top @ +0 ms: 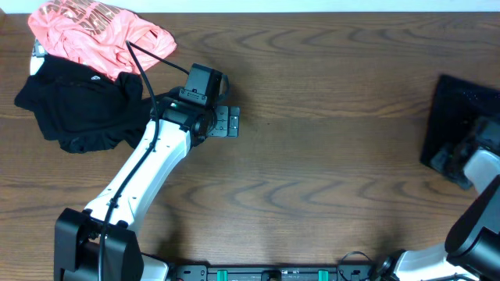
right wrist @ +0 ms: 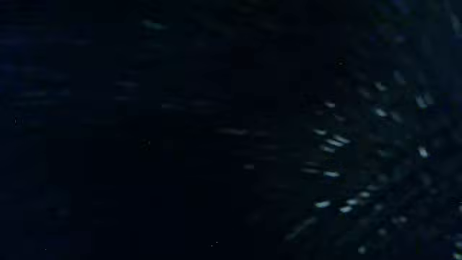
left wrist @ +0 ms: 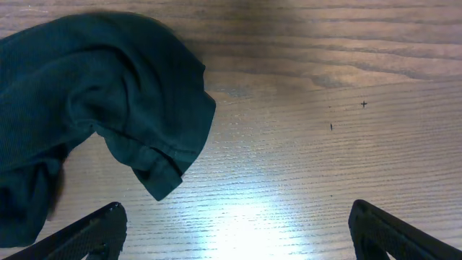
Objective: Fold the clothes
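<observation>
A crumpled black garment [top: 78, 109] lies at the table's far left, with a pink garment [top: 94, 27] bunched behind it. My left gripper [top: 224, 122] hovers over bare wood just right of the black garment. In the left wrist view its fingers [left wrist: 234, 231] are spread wide and empty, and the garment's hem [left wrist: 108, 108] lies ahead on the left. A dark folded garment [top: 461, 109] lies at the right edge. My right gripper [top: 457, 160] is down on its near edge. The right wrist view shows only dark cloth [right wrist: 346, 144], so its fingers are hidden.
The wooden table [top: 328, 140] stretches between the two arms. The left arm's cable [top: 144, 66] loops over the black and pink garments. The arm bases stand at the table's front edge.
</observation>
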